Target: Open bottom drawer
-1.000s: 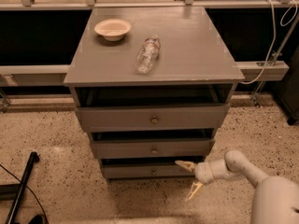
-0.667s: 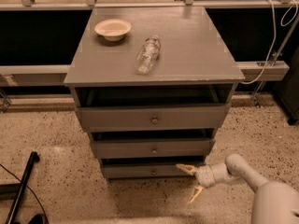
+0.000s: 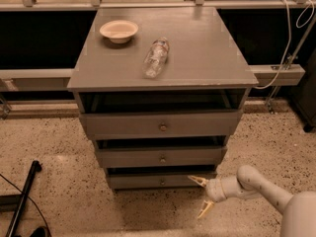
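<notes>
Now the gripper [image 3: 196, 197], fingers spread wide, has sunk slightly, low and right of the bottom drawer [image 3: 133, 181]. Its knob [image 3: 162, 181] remains ungrasped, so pulling hasn't begun.

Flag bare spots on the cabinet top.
Bare: grey wooden cabinet top right of the clear plastic bottle. Crowded: back-left, cream round bowl. Open cream gripper hangs low at the right end of the slim grey bottom drawer.

The bottom drawer [image 3: 133, 181], grey and slimmest of the three, sits lowest, just above the floor, front level, with a small brass knob [image 3: 162, 181] at its centre. The claw [image 3: 198, 197] hovers by its right end, fingers spread.
</notes>
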`<state>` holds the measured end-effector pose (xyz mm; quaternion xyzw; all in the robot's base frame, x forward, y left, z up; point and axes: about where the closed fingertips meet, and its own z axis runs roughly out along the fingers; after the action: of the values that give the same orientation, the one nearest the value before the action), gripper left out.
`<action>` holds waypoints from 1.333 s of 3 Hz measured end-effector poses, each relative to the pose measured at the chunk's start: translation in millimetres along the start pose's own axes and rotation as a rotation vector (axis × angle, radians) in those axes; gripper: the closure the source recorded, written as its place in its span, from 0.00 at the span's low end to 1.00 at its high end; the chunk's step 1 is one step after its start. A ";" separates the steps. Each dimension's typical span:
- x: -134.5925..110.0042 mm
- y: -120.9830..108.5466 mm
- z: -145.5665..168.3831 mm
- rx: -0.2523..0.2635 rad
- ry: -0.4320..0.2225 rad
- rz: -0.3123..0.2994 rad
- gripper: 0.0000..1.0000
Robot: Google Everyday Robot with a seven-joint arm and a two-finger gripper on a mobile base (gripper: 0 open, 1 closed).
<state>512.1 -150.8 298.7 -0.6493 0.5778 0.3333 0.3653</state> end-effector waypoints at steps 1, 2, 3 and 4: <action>33.9 -21.0 12.7 0.042 0.169 -0.010 0.00; 33.9 -21.0 12.7 0.042 0.169 -0.010 0.00; 49.5 -34.7 12.1 0.062 0.283 -0.069 0.00; 68.9 -44.9 12.9 0.062 0.436 -0.134 0.00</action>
<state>564.2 -171.7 237.2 -0.7312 0.6087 0.1423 0.2731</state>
